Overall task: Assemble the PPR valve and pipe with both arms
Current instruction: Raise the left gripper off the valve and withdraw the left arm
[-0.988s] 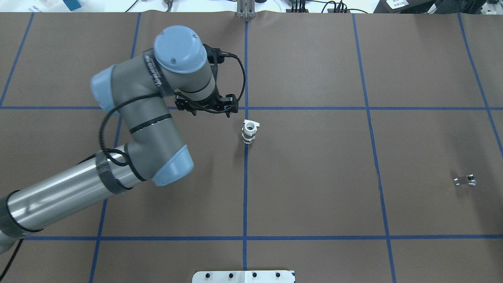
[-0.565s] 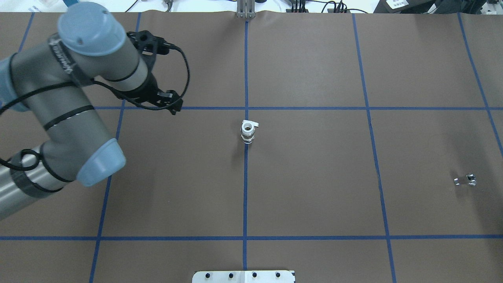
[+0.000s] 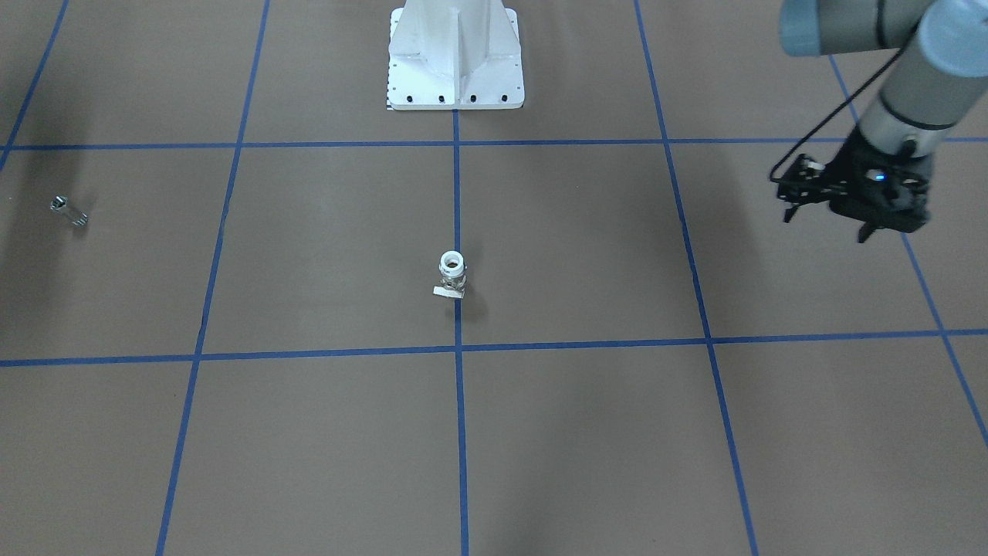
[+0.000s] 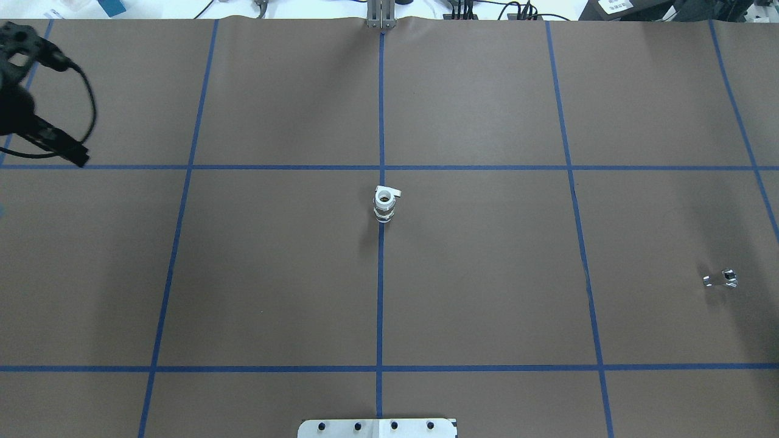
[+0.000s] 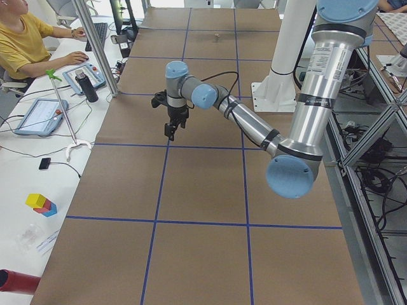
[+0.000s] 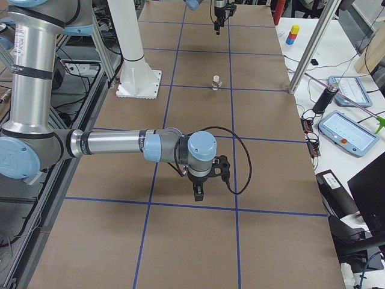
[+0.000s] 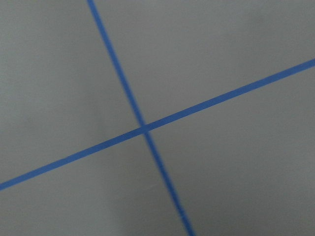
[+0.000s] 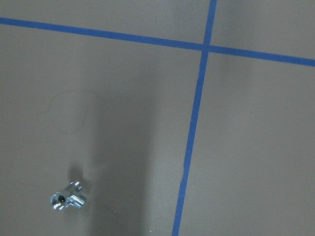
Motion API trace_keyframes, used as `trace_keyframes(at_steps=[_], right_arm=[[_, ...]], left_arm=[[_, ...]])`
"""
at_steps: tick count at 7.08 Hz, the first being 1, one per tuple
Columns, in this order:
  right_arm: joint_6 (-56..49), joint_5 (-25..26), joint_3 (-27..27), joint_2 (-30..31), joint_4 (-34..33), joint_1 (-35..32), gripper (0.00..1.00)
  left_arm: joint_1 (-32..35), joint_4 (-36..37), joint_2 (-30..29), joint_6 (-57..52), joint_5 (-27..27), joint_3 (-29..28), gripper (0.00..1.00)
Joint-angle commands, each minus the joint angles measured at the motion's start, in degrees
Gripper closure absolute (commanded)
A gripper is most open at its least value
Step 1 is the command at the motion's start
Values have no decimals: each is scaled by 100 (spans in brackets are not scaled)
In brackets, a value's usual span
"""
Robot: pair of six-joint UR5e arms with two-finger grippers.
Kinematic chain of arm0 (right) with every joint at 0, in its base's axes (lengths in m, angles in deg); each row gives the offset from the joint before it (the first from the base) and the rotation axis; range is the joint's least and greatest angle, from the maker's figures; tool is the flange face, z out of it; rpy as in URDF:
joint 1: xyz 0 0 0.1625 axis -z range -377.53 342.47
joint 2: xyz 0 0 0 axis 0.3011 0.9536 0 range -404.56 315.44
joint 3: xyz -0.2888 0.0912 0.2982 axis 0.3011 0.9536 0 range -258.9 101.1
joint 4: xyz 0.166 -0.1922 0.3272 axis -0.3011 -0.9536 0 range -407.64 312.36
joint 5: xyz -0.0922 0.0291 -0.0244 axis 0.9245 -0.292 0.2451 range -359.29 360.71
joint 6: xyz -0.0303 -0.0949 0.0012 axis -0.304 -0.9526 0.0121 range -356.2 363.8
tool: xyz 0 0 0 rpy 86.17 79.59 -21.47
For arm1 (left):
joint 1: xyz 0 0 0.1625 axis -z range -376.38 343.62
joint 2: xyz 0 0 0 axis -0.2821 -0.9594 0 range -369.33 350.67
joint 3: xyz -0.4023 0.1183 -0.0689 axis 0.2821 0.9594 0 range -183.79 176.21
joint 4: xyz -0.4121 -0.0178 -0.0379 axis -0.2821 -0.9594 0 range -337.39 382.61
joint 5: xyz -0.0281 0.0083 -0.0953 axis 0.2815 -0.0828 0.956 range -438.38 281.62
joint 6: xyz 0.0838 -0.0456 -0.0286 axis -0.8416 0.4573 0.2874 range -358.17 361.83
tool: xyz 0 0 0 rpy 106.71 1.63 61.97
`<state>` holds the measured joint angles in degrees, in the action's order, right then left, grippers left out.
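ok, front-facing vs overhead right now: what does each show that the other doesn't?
Front-facing only: the left gripper whole, with its grey wrist link, and the upright column of the white pedestal. Overhead only: black cables beyond the far edge of the table; the left gripper is cut off there by the view's left edge. Both: the PPR valve upright on the centre line of the blue tape grid, and the pipe lying far off on the robot's right, neither held.
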<state>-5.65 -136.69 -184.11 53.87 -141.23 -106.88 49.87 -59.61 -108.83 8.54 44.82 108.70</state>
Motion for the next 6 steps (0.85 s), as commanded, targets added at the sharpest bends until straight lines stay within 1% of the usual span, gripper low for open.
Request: trace_keyframes(at_steps=[1,2,3,4,5,6], right_arm=[[92,-5,-104,-17,551,93,0],[285,-5,-270,61,561,181,0],[722,-32,-568,210,578,347,0],[1370,-23,-884,429,761,653,1],[1951,12,-931,753,1468,970,2],[2896,82,-931,1061,2397,1382,2]], left_arm=[[1577,-48,1024,-1535,459,-374,0],[2288,-492,1098,-2437,485,-977,0],[2852,-775,1099,-2907,807,-1575,0],[2910,-812,1108,-2929,1133,-1711,0],[2945,-839,1238,-2929,1162,-1695,0],[2954,-978,1283,-2921,1171,-1704,0]])
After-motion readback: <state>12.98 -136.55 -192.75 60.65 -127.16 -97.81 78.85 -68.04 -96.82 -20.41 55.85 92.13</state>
